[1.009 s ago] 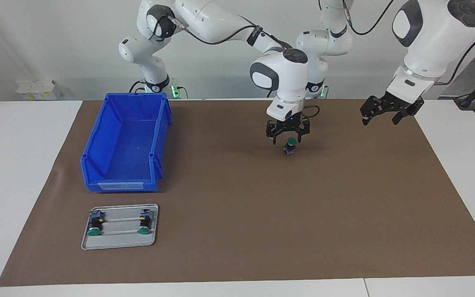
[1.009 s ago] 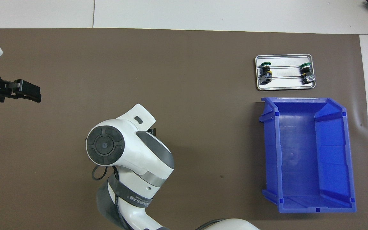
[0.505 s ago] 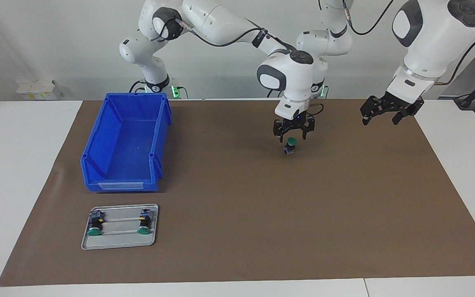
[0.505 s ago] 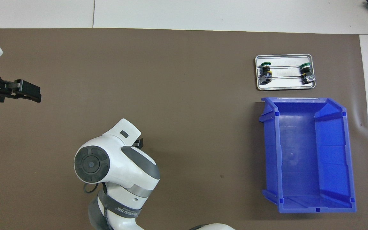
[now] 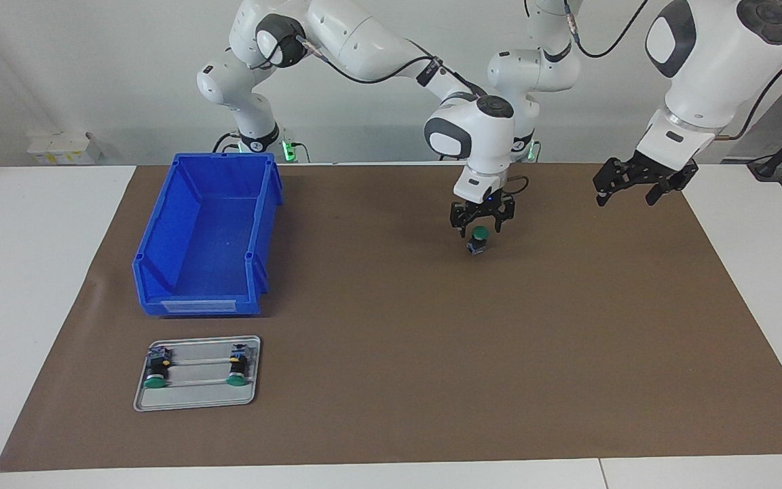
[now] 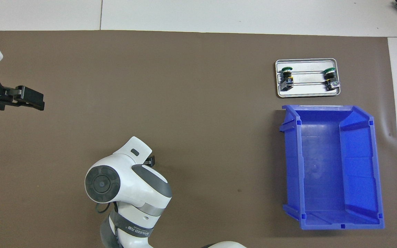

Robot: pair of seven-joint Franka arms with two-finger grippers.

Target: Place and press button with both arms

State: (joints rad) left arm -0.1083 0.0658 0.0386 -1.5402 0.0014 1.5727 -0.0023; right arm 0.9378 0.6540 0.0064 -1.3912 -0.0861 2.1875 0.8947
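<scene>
Button (image 5: 477,241) is standing upright on the brown mat (image 5: 398,326), green cap up, roughly mid-table and toward the robots' edge. I'm seeing the right gripper (image 5: 481,225) hanging directly over it, fingers spread around the cap with a gap on each side, grasping nothing; in the overhead view the arm is hiding both the button and this gripper. Left gripper (image 5: 639,182) is waiting in the air over the mat's edge at the left arm's end, jaws released, holding nothing. Blue bin (image 5: 209,234) is sitting toward the right arm's end; farther from the robots, the metal tray (image 5: 197,398) is carrying two more buttons lying on their sides.
</scene>
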